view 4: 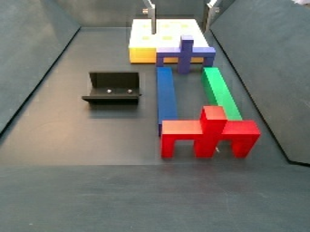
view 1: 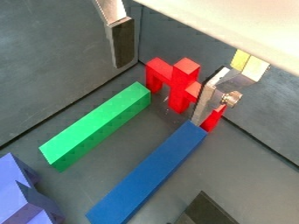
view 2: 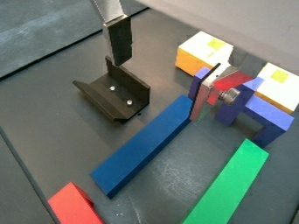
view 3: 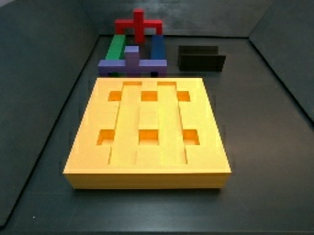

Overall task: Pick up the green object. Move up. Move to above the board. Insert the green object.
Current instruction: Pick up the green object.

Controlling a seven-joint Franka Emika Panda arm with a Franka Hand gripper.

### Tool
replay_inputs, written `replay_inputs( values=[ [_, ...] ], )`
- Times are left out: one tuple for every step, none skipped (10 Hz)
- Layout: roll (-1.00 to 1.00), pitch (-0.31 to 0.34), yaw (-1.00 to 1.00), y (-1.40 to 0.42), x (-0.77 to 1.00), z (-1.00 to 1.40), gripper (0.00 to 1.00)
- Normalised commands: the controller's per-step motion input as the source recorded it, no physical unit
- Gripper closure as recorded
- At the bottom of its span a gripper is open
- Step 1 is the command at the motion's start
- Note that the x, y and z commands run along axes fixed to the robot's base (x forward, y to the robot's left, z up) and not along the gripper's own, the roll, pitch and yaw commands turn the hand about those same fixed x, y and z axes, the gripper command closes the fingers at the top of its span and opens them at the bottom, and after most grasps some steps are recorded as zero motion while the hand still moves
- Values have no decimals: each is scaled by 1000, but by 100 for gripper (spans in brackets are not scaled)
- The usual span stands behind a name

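Now the gripper [view 1: 163,61] hangs open and empty above the dark floor, one finger [view 1: 121,39] clear in a wrist view and the other finger [view 1: 216,94] beside the red cross-shaped piece [view 1: 172,80]. Below it, off to one side, the green bar [view 1: 98,124] lies flat, its long axis running parallel to the blue bar [view 1: 152,172] next to it. I judge the gripper must shift sideways over the green bar's middle and close across its narrow width. The orange-yellow board [view 3: 150,129] lies well apart, its square holes empty.
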Motion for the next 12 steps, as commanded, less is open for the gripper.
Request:
replay_inputs(
  values=[
    [0,-6,0,0,0,0,0],
    [-69,-3,0,0,0,-26,0],
    [0,-13,0,0,0,-14,0],
    [11,9,0,0,40,0,0],
    [0,0,0,0,6,-29,0],
    [0,0,0,0,29,-71,0],
    [-33,-61,0,0,-34,-123,0],
    [-30,-67,0,0,-74,-137,0],
    [0,-177,-69,0,-609,-354,0],
    [0,-323,-23,0,-934,-494,0],
    [36,-287,0,-126,-974,-640,0],
    [0,-289,-11,-203,-909,-617,0]
  ],
)
